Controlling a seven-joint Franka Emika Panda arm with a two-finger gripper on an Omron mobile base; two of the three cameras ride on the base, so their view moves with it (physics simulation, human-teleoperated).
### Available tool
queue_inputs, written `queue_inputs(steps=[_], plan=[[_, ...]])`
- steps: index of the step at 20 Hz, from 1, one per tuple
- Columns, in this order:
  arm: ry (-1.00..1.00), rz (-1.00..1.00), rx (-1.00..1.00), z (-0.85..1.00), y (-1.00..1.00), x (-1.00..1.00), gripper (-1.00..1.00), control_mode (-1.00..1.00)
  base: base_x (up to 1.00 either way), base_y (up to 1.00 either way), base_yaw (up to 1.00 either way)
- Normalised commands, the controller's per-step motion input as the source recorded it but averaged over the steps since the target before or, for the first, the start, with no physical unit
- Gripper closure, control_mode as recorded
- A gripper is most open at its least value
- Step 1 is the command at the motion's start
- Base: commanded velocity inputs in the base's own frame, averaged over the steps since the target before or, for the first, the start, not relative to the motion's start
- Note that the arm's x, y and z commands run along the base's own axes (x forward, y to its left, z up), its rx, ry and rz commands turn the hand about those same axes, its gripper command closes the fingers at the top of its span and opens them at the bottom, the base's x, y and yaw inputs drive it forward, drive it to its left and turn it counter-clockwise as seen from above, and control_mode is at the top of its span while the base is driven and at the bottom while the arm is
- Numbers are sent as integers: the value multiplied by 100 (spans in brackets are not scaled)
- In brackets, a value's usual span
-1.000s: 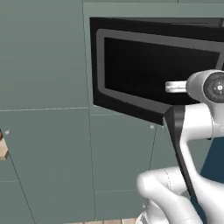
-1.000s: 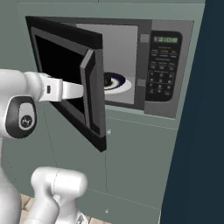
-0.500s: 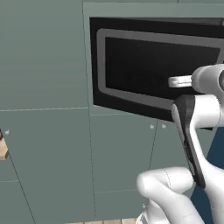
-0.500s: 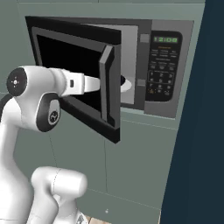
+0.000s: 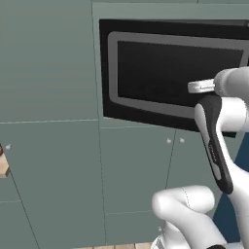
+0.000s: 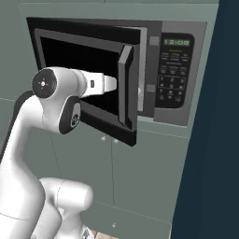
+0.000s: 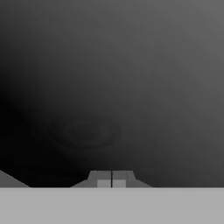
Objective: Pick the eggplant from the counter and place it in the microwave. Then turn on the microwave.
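Observation:
The microwave (image 6: 154, 70) is built into the grey-green wall, and its door (image 5: 160, 73) hangs part-way open, hinged on the left. My gripper (image 6: 114, 84) is shut with nothing in it and rests its tip against the door's outer face near the free edge. From the left base view the gripper (image 5: 190, 87) touches the dark window's right side. In the hand view the fingertips (image 7: 104, 179) lie together against the dark glass. The door hides the eggplant. The counter is almost out of view.
The keypad (image 6: 172, 86) and green display (image 6: 176, 43) sit right of the door. Cabinet fronts with small knobs (image 5: 169, 141) lie below. A dark blue wall (image 6: 210, 140) stands on the right. A small beige-brown piece (image 5: 3, 165) shows at the left edge.
The microwave door has swung further toward closed, with my arm following and the shut gripper staying against its outer face. The plate seen inside earlier is now covered by the door.

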Motion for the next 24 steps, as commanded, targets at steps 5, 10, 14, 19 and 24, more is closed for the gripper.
queue_inputs(steps=[5, 10, 14, 19, 24], plan=[[0, 7, 0, 0, -2, 37, 100, -100, 0, 0, 0], [0, 6, 0, 0, -4, 41, 100, -100, 0, 0, 0], [0, 6, 0, -2, -2, 47, 100, -100, 0, 0, 0], [0, 5, 0, -2, 0, 47, 100, -100, 0, 0, 0], [0, 3, 0, -3, 0, 44, 100, -100, 0, 0, 0]])
